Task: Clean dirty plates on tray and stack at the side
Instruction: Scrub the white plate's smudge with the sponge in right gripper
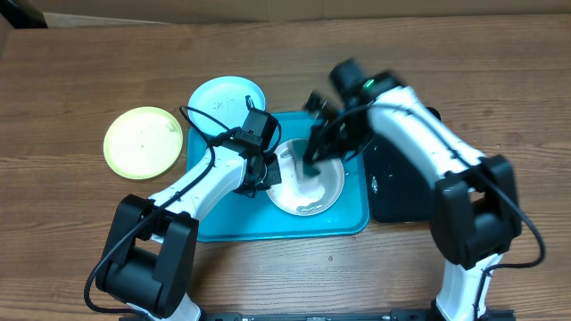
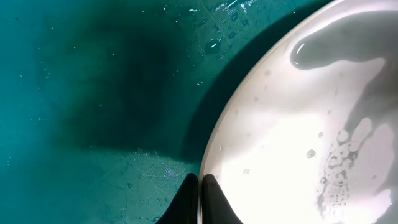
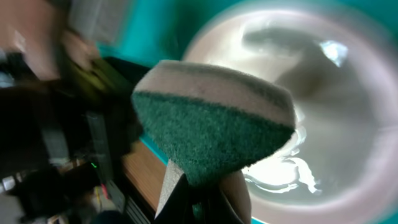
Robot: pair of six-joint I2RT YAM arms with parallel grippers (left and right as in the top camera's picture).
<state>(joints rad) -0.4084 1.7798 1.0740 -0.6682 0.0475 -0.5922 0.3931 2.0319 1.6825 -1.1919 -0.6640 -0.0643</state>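
From overhead, the white plate (image 1: 310, 183) lies inside the turquoise tray (image 1: 348, 223), toward its right half. The light blue plate (image 1: 226, 96) overlaps the tray's far left corner, and the yellow-green plate (image 1: 143, 141) lies further left, apart from both. A black tray (image 1: 393, 192) sits just beside the turquoise tray's right edge. Only this view shows both arms meeting over the white plate, with the left gripper (image 1: 266, 171) at its left rim and the right gripper (image 1: 312, 162), blurred, over its upper middle part. The left wrist view shows what the overhead cannot: the left gripper's fingertips are pinched nearly together on the plate's rim, and the plate carries a film of water with small bubbles. The right wrist view shows the right gripper (image 3: 199, 200) clamped on a sponge (image 3: 214, 134), green scouring face outward, above the wet plate; whether the sponge touches it cannot be told.
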